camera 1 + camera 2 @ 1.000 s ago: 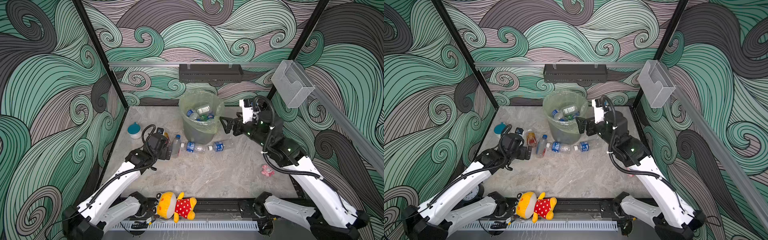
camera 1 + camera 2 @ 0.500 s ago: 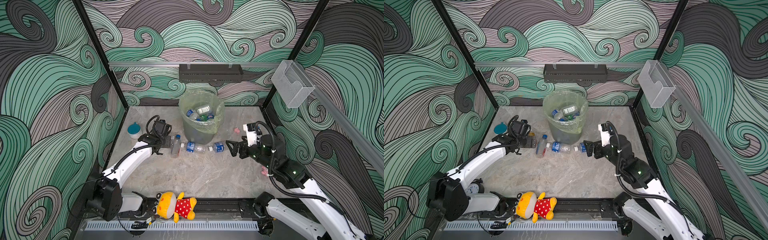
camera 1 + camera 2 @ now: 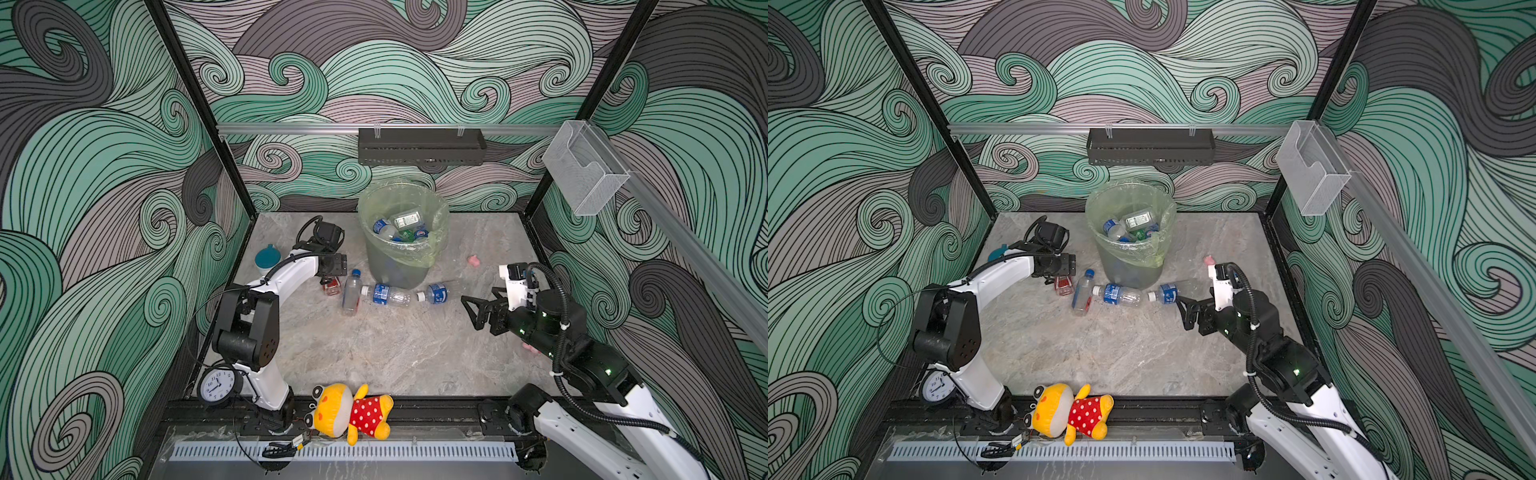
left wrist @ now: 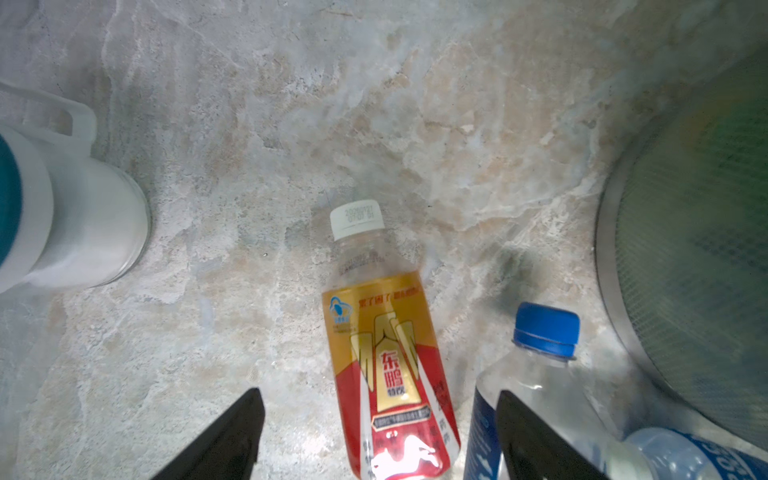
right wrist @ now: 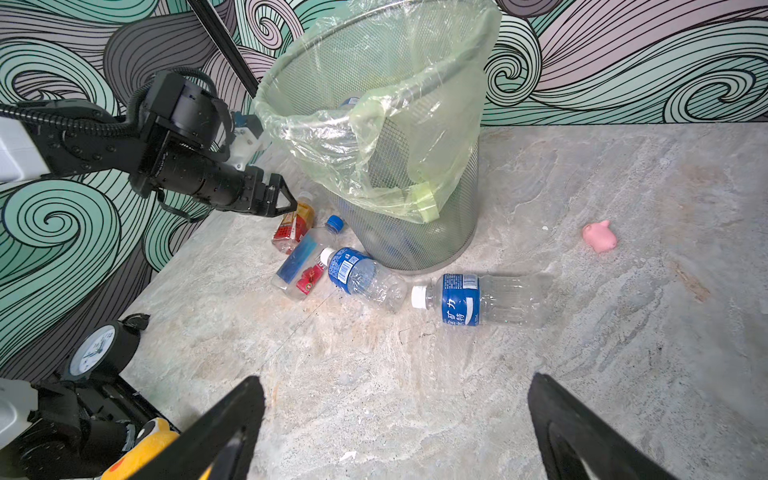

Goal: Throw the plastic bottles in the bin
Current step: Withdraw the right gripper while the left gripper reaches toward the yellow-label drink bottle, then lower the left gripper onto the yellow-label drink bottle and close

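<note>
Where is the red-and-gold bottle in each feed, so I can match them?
In a top view: the red-and-gold bottle lies left of the bin.
In a top view: also left of the bin, at.
Left wrist: at, straddled by the open left tool, bin alongside.
Right wrist: at, under the left tool, near the bin's base.
Shared landmark: the bin.

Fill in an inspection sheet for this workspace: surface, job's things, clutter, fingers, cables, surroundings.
Surface: grey marbled table.
Job's things: bin upright with bottles inside; four more lie at its foot, one a red bottle.
Clutter: cup, pink toy, plush, clock.
Fingers: left fingers open astride the red bottle; right fingers open, empty.
Cables: black cable looped on each arm.
Surroundings: wave-pattern walls, clear box, black shelf.
</note>
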Tool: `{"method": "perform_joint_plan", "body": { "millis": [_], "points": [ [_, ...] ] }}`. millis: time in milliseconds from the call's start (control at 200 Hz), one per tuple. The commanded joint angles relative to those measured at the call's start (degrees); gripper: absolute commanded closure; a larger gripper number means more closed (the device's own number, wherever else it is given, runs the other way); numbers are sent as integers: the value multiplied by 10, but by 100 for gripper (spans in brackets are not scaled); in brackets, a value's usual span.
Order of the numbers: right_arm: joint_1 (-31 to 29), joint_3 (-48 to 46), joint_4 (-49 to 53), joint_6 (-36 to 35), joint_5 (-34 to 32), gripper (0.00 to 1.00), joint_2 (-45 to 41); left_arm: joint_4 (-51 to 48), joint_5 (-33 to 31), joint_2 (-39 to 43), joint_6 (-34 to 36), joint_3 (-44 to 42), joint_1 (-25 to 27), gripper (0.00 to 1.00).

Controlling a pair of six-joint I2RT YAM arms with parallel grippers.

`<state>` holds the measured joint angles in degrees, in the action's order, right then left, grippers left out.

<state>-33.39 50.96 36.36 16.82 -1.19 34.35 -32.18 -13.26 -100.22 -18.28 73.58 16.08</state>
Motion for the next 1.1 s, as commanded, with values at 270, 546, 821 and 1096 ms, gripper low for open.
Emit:
{"method": "perform_joint_plan", "body": {
  "millis": [270, 546, 821, 1096],
  "points": [
    [3, -19, -20, 10, 21, 1, -9, -21, 15, -102, -31, 45, -11, 24],
    [3, -25, -36, 16, 31, 1, 3, -23, 17, -132, -30, 51, -16, 37],
    [3, -28, -46, 17, 31, 1, 16, -26, 26, -117, -17, 32, -19, 51],
    [3, -38, -64, 17, 34, 2, 32, -42, 19, -44, 8, -7, -21, 52]
  ]
}}
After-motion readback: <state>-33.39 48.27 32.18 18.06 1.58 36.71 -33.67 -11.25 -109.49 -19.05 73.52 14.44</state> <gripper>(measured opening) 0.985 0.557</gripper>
